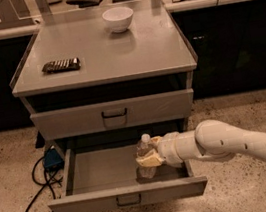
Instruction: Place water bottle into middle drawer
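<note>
Grey cabinet point(149, 49) stood ctr frame on speckled floor. White arm point(251, 144) reached in from the lower R side, across the front R corner of the middle drawer point(98, 172), which stood open w/ its dark handle facing the camera. Upper drawer point(65, 123) was closed. Black cables point(35, 205) lay on the floor at L, nr a blue box point(52, 158). On top: white bowl point(118, 18) at the back, dark packet point(61, 65) nr the L edge, well apart. Water bottle point(143, 149) stood upright inside the middle drawer, R of ctr, cap up. Gripper point(149, 160) was at its lower half, tan fingers clasped on the bottle.
</note>
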`<action>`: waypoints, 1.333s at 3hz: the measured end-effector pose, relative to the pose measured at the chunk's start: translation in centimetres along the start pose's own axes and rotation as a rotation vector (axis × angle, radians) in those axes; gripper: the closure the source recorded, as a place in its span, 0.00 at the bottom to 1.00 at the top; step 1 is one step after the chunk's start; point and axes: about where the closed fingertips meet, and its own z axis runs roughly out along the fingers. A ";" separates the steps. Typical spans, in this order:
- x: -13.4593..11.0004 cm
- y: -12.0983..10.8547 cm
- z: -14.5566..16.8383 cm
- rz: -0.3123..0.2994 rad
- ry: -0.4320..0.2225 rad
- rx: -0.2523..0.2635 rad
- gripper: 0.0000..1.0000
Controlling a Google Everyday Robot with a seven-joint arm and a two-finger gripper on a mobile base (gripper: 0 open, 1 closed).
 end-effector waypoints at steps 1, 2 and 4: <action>1.0 -0.5 3.6 0.024 -0.035 -0.019 1.00; 1.4 -0.3 4.0 0.034 -0.035 -0.025 1.00; 2.3 -3.0 5.2 0.054 -0.076 0.089 1.00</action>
